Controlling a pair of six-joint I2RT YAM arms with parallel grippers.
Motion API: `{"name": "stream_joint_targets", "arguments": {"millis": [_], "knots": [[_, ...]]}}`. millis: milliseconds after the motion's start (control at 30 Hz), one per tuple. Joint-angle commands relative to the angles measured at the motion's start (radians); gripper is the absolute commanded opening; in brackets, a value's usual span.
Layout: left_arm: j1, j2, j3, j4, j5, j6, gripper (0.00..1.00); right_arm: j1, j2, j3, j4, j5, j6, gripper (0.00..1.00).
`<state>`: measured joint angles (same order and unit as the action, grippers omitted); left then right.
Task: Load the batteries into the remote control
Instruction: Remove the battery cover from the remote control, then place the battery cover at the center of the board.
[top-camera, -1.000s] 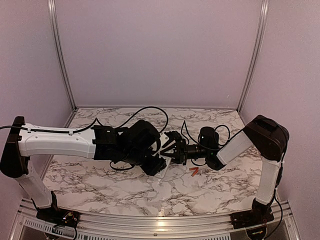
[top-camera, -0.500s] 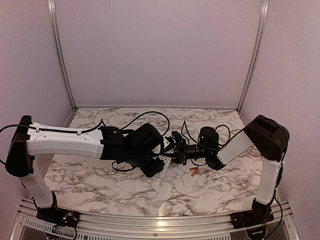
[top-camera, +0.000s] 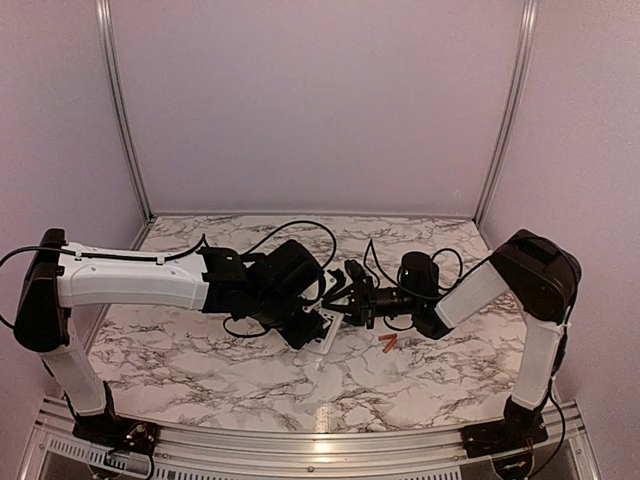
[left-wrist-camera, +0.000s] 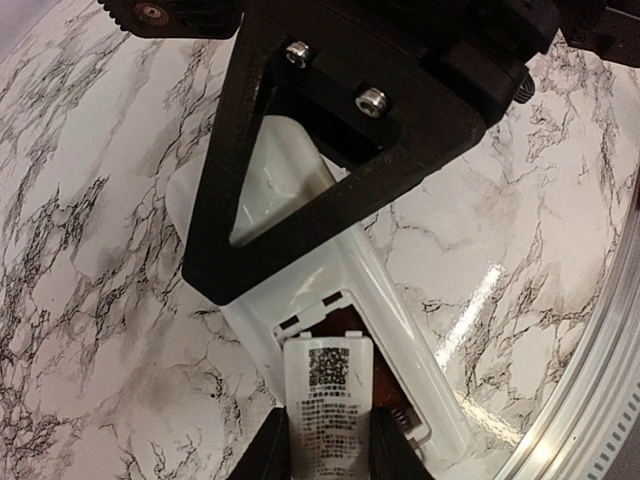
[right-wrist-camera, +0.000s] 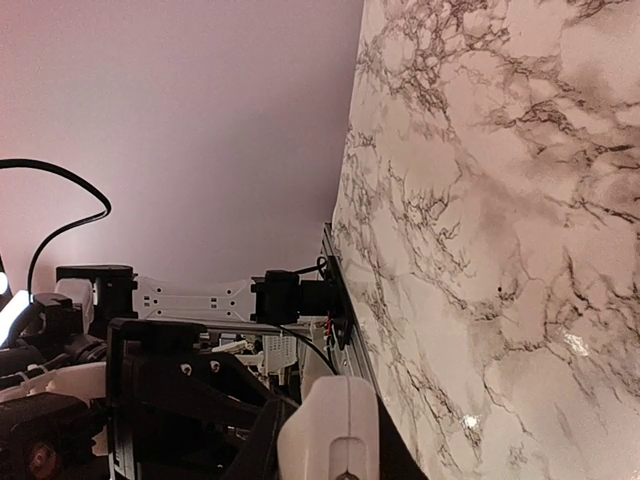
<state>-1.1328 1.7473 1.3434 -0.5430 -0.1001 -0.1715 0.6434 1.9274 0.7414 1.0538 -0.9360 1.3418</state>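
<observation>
The white remote control (left-wrist-camera: 398, 318) lies tilted, back side up, with its battery bay (left-wrist-camera: 352, 318) open; the bay's inside looks dark reddish-brown with a spring at the right. My right gripper (top-camera: 345, 300) is shut on the remote's far end, which also shows in the right wrist view (right-wrist-camera: 335, 425). My left gripper (left-wrist-camera: 328, 445) is shut on the small white flat cover piece (left-wrist-camera: 328, 400) with a printed label, its top edge at the bay opening. Orange batteries (top-camera: 388, 342) lie on the table just right of the remote. Whether a cell sits in the bay I cannot tell.
The marble table (top-camera: 200, 360) has metal rails along its near edge (top-camera: 320, 440). Black cables (top-camera: 300, 222) loop behind both grippers. Purple walls enclose the back and sides.
My left gripper has moved down a little with the cover piece, bringing it against the remote's open bay. The right gripper has held the remote almost still.
</observation>
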Motion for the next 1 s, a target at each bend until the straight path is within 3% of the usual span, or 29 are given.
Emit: {"name": "stream_joint_targets", "arguments": {"millis": [0, 267, 700, 967], "knots": [[0.014, -0.026, -0.019, -0.009, 0.029, 0.002, 0.20, -0.037, -0.044, -0.007, 0.012, -0.002, -0.009, 0.00], [0.085, -0.097, -0.113, 0.054, 0.063, -0.029, 0.19, -0.127, -0.121, -0.069, -0.083, 0.007, -0.105, 0.00], [0.185, 0.050, -0.212, 0.093, 0.026, -0.065, 0.18, -0.323, -0.356, -0.157, -0.361, -0.012, -0.327, 0.00], [0.197, 0.135, -0.198, 0.084, 0.020, -0.058, 0.19, -0.409, -0.440, -0.205, -0.413, -0.064, -0.383, 0.00]]}}
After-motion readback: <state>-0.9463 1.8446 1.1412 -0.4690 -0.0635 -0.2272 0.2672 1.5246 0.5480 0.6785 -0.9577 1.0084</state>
